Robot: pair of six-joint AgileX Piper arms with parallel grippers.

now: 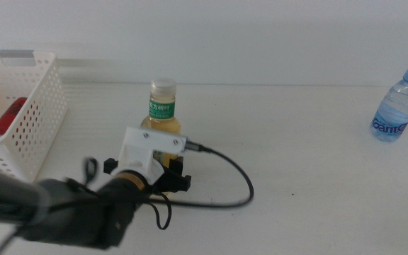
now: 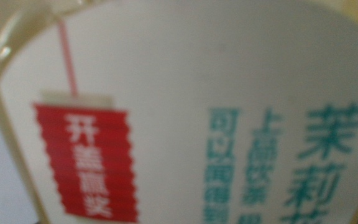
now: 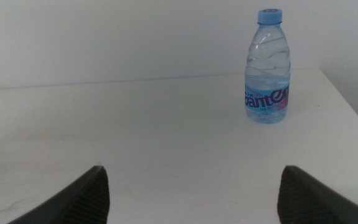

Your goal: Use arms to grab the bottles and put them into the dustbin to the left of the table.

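Note:
A yellow tea bottle (image 1: 163, 106) with a white cap and green label stands upright on the table (image 1: 303, 170). My left gripper (image 1: 159, 161) reaches in from the lower left and sits right at the bottle's lower part, which the white wrist housing hides. The tea bottle's label (image 2: 185, 124) fills the left wrist view. A small clear water bottle (image 1: 395, 106) (image 3: 268, 68) with a blue label stands at the far right of the table. My right gripper (image 3: 191, 193) waits well short of it, open and empty. The white perforated dustbin (image 1: 37, 131) stands at the left with a red can (image 1: 6, 117) inside.
A black cable (image 1: 225, 180) loops across the table to the right of the left wrist. The table's right edge (image 3: 347, 106) runs close to the water bottle. A plain white wall backs the table.

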